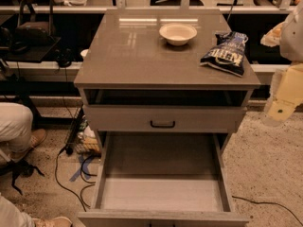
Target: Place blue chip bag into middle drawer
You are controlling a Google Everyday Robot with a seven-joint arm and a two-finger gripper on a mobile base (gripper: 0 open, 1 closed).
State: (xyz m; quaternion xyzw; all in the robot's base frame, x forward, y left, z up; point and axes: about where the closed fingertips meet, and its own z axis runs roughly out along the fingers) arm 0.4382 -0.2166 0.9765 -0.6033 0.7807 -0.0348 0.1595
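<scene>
The blue chip bag [224,54] lies crinkled on the right side of the cabinet top [132,56], near its right edge. The middle drawer [161,193] is pulled out wide open at the front of the cabinet, and its pale grey tray holds nothing. My gripper [271,35] is at the far right of the camera view, raised off the cabinet's right edge, to the right of the bag and apart from it. Part of my pale arm [284,96] is above it beside the cabinet.
A cream round bowl [177,33] stands at the back middle of the cabinet top. Above the open drawer is a shut drawer with a black curved handle [162,124]. A person's legs [16,126] and cables [71,174] are on the floor at the left.
</scene>
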